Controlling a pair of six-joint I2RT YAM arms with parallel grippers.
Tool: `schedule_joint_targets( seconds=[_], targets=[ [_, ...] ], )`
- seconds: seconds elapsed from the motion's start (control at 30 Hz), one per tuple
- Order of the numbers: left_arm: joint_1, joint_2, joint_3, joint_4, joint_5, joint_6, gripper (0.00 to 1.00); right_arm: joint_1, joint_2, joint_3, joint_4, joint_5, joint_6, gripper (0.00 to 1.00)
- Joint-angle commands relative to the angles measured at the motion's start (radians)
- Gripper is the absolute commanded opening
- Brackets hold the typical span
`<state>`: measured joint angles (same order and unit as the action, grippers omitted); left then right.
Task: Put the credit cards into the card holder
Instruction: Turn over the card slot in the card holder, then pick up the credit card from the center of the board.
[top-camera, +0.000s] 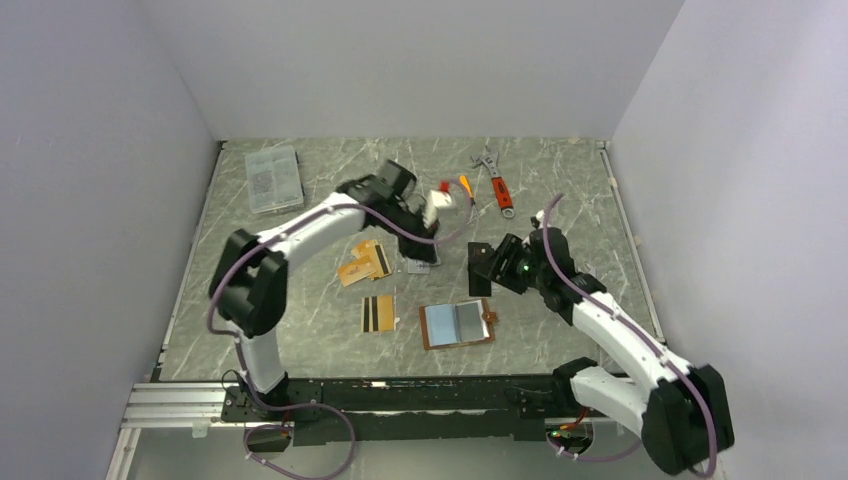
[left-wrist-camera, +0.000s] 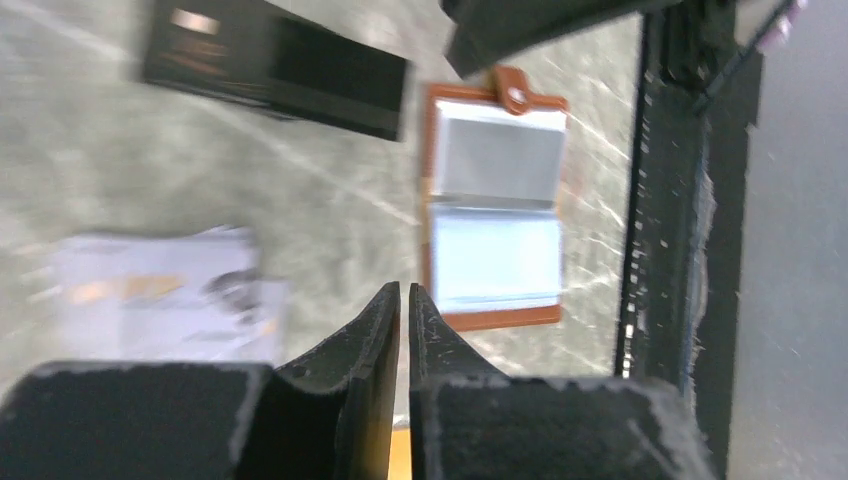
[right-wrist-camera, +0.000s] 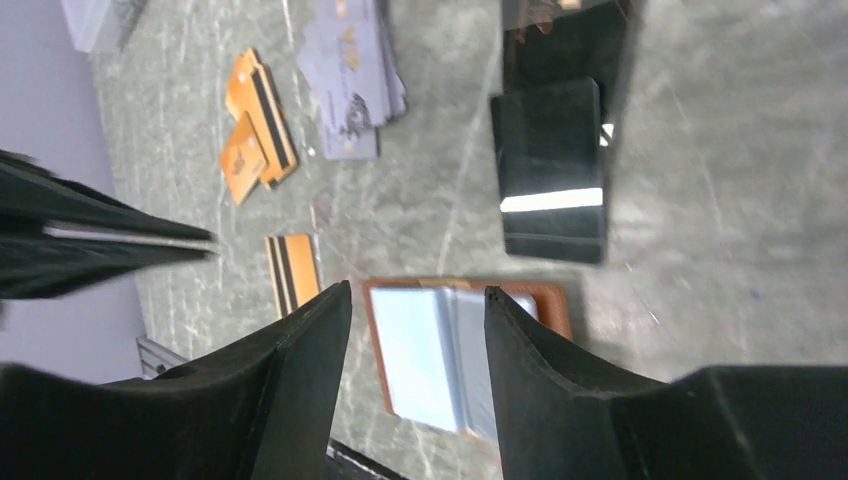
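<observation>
holder (top-camera: 457, 325): open flat, sleeves up, at 6 o'clock of the table (top-camera: 300, 335), by the near edge.
striped card (top-camera: 378, 313): just beside holder, at its 9.
orange cards (top-camera: 364, 263): overlapping, at holder's 10.
silver cards (right-wrist-camera: 350, 85): at holder's 11.
right gripper (right-wrist-camera: 417, 290): I see jaws spread, empty, at holder's 1.
left gripper (left-wrist-camera: 404, 292): at holder's 12, well apart; jaws a thin slit, can't tell if anything's pinched.

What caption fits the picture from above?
Left gripper and right gripper hover over a table with an open card holder and scattered credit cards.
</observation>
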<state>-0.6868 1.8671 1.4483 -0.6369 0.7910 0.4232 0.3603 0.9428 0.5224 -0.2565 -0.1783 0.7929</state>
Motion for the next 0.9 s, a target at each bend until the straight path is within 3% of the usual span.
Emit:
schedule_joint_targets(
  seconds=[0.0,0.2,0.4,0.57,0.87],
  targets=[
    [0.12,-0.105,0.052,-0.011,-0.02,-0.026,0.14,-0.002,0.168,0.12,0.201,-0.09,-0.013,0.55],
    [0.188,-0.049,-0.042,0.173,-0.159,-0.105,0.12,0.033,0.541,0.31,0.332,-0.118,-0.039,0.56],
    [0.187,0.068,-0.042,0.224,-0.237,-0.044,0.08,0.038,0.815,0.452,0.419,-0.159,-0.023,0.48],
    [0.184,0.109,-0.028,0.252,-0.274,-0.015,0.08,0.039,0.942,0.523,0.47,-0.19,0.008,0.46],
    [0.158,0.168,0.0,0.251,-0.34,0.014,0.07,0.038,1.018,0.546,0.511,-0.218,0.031,0.4]
  ],
)
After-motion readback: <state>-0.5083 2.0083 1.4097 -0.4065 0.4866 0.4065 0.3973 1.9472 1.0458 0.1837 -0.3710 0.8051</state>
